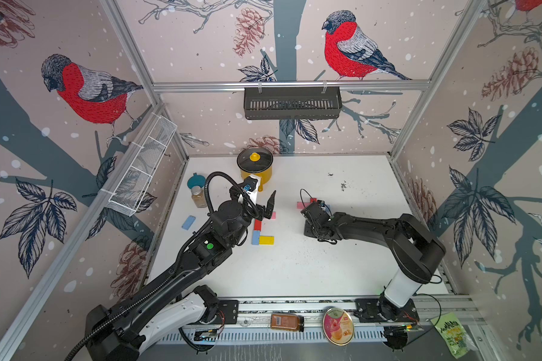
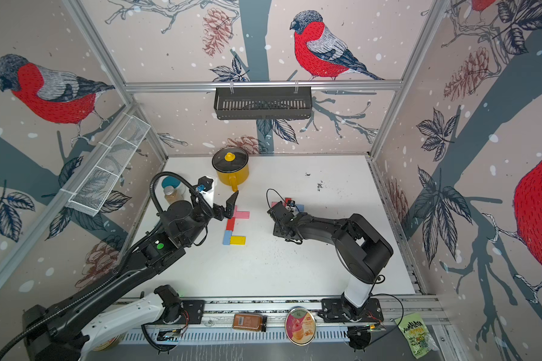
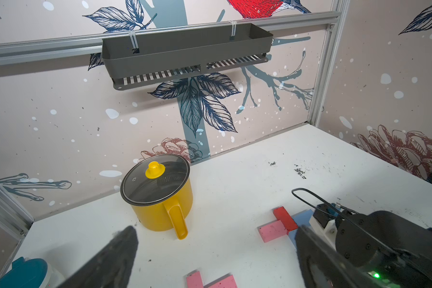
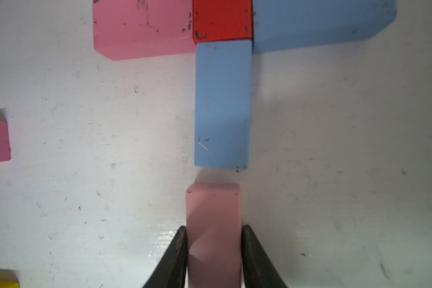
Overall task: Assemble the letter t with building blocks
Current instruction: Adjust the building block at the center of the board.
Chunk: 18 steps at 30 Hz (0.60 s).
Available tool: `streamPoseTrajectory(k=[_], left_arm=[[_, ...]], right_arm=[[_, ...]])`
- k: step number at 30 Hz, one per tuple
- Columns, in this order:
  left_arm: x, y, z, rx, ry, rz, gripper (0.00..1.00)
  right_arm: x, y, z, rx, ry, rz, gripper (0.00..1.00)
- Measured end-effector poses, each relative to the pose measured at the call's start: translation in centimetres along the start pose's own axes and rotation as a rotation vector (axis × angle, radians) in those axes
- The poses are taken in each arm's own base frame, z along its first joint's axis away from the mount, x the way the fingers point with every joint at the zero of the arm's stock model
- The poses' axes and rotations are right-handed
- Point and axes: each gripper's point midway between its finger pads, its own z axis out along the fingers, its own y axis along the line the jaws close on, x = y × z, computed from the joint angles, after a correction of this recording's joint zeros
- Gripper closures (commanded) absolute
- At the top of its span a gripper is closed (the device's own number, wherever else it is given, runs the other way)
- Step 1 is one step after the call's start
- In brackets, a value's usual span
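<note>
In the right wrist view my right gripper [image 4: 213, 228] is shut on a pink block [image 4: 213, 212], one finger against each long side. The block sits in line with an upright light blue block [image 4: 222, 104], a small gap between their ends. Above that, a pink block [image 4: 142, 27], a red block [image 4: 222, 20] and another blue block [image 4: 319, 22] form a cross bar. My left gripper [image 3: 215, 244] hangs open and empty over the table near a second group: pink [image 1: 273, 215], red [image 1: 258, 224], blue [image 1: 255, 237] and yellow [image 1: 266, 240] blocks. A lone blue block [image 1: 188, 222] lies at the far left.
A yellow pot [image 1: 255, 170] with a glass lid stands at the back, just beyond my left gripper. A jar [image 1: 198, 197] and a teal lid [image 1: 196, 182] sit by the left wall. A dark shelf [image 1: 291, 103] hangs on the back wall. A spice jar [image 1: 287, 322] and tin [image 1: 337, 325] lie on the front rail.
</note>
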Motion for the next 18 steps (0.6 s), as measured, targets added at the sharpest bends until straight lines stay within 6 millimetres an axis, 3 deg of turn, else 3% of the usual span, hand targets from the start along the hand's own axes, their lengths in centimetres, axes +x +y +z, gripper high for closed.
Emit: streamPoseTrajectory(k=[18], left_arm=[[0.01, 0.0, 0.01, 0.0, 0.0, 0.0, 0.02]], right_arm=[[-0.7, -0.47, 0.19, -0.006, -0.022, 0.023, 0.64]])
